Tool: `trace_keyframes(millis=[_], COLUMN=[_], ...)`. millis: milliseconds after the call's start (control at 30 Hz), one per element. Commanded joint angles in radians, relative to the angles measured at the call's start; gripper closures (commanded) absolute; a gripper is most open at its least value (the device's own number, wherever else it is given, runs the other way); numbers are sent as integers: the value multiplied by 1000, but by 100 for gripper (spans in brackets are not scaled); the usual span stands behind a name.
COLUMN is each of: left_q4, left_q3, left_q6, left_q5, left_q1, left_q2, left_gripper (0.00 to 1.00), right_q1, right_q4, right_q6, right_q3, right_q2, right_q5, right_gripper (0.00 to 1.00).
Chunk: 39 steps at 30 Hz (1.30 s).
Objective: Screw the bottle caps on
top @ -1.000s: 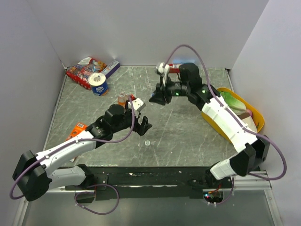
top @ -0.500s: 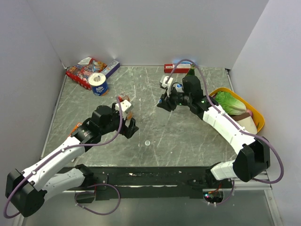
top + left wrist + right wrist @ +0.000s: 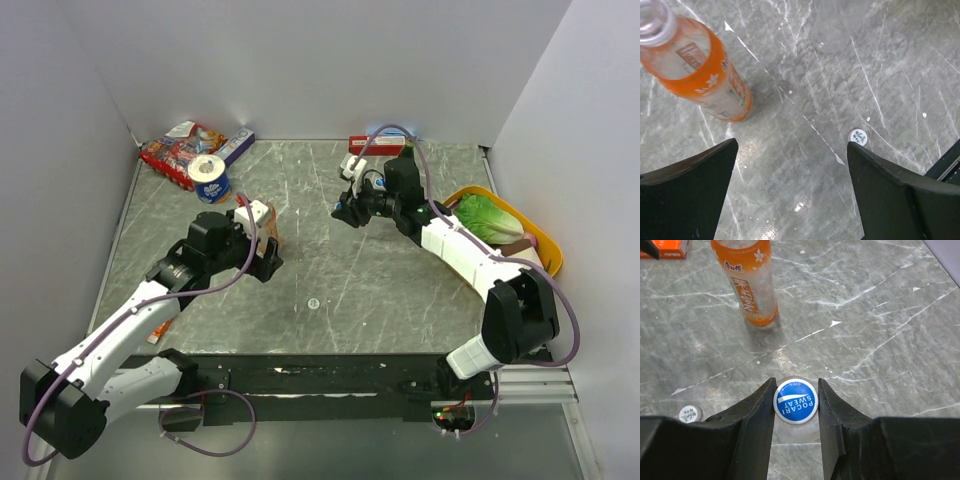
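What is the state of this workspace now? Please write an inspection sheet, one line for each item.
Surface: grey streaked table, no spill seen.
Job's things: orange bottle upright, seems uncapped; white cap lying loose on the table; blue cap between the right gripper's fingers.
Clutter: snack pack, tissue roll, red box, yellow basket holding lettuce.
Grippers: left gripper open and empty, beside the bottle; right gripper shut on the blue cap.
Cables: purple cables loop along both arms; no snag seen.
Surroundings: white walls on three sides.
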State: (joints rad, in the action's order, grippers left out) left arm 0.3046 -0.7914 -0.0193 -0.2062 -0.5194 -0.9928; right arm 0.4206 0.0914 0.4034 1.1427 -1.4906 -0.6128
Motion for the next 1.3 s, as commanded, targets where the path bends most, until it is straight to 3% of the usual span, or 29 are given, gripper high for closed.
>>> trace_keyframes(millis=[0, 233, 467, 700, 1000, 1133, 1267], left_q4=[-25, -28, -28, -21, -1, 7, 83], left_q3=[-45, -48, -45, -124, -290, -341, -376], left_q6=[9, 9, 9, -5, -120, -70, -80], left_q5=[-24, -42, -56, -24, 62, 80, 18], left_q1=[32, 56, 62, 113, 369, 488, 582], left_q2=[-6, -6, 3, 36, 74, 75, 80], left_gripper=[4, 4, 4, 4, 4, 4, 4], right_q1=[-6, -6, -8, -3, 179, 234, 262], right_q4=[-61, -35, -7, 44, 45, 5, -30], right_q6=[-9, -17, -18, -46, -95, -149, -176], right_q3=[5, 20, 64, 285, 463, 535, 598], right_q2=[-5, -16, -20, -46, -197, -292, -391], right_q5=[1, 30, 39, -13, 15, 24, 24], right_gripper=[67, 43, 37, 25, 18, 17, 16])
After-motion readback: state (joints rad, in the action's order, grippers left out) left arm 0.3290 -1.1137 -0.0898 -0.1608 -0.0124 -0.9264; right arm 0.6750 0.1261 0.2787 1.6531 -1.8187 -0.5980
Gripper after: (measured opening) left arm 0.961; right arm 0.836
